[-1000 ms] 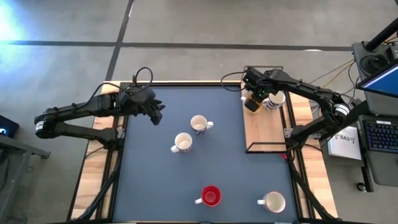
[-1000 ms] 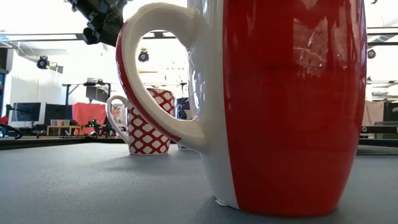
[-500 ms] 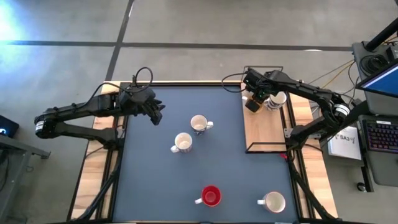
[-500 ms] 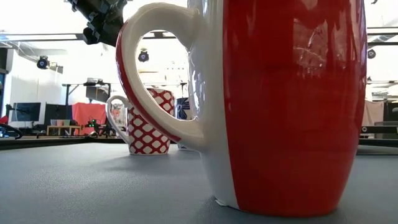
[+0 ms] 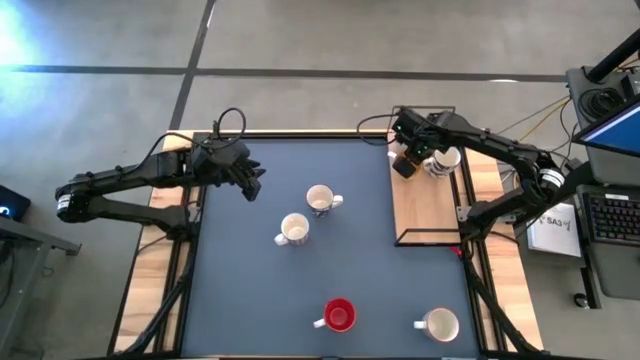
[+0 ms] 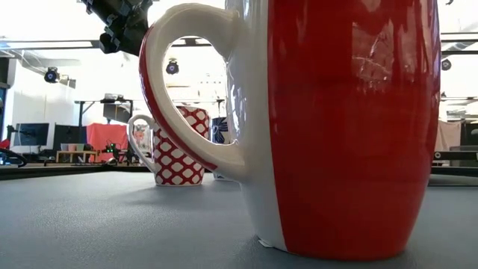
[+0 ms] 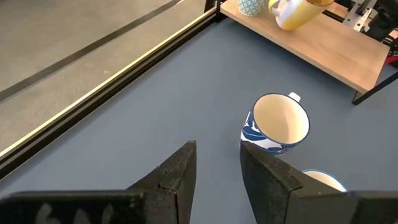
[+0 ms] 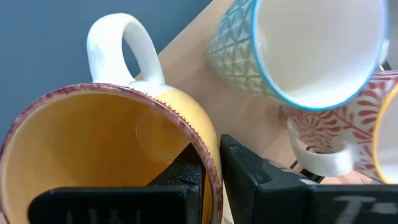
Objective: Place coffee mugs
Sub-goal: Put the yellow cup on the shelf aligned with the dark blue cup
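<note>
The left gripper (image 5: 255, 181) hangs open and empty near the dark table's (image 5: 240, 300) far left corner. Four mugs wait on the mat. Over the wooden shelf's (image 5: 425, 215) far edge, the right gripper (image 5: 404, 163) pinches the yellow ceramic mug (image 8: 118, 149) by its rim, tilted. It should probably level the mug and lower it clear of the teal-patterned mug (image 8: 298, 50) before letting go.

Right end effector (image 5: 404, 165) with yellow mug (image 5: 403, 167), at the same height over shelf.
</note>
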Available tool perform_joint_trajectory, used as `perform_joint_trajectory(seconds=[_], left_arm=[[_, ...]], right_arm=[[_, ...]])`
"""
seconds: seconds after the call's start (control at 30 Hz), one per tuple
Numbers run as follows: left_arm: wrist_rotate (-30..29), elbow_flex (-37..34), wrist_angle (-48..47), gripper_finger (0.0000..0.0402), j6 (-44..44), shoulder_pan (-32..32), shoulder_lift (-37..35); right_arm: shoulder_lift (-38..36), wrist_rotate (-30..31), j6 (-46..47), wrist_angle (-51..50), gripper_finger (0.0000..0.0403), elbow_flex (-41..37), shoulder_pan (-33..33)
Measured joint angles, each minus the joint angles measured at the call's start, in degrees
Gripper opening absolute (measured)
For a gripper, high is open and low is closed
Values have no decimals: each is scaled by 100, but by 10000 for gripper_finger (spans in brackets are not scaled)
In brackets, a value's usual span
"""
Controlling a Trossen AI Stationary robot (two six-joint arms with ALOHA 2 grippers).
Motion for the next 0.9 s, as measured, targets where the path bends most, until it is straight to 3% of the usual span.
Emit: perform_joint_trajectory(seconds=[0.27,0.43,0.9], left_arm=[[9,0,-11,107,0,0,0],[17,0,-13,107,0,1,0],[20,0,-11,107,4,1,0]], right_arm=[[17,110,239,-219,34,103,-2],[17,-340,392,-182,34,75,0],[17,-234,695,-69,34,-401,-9]])
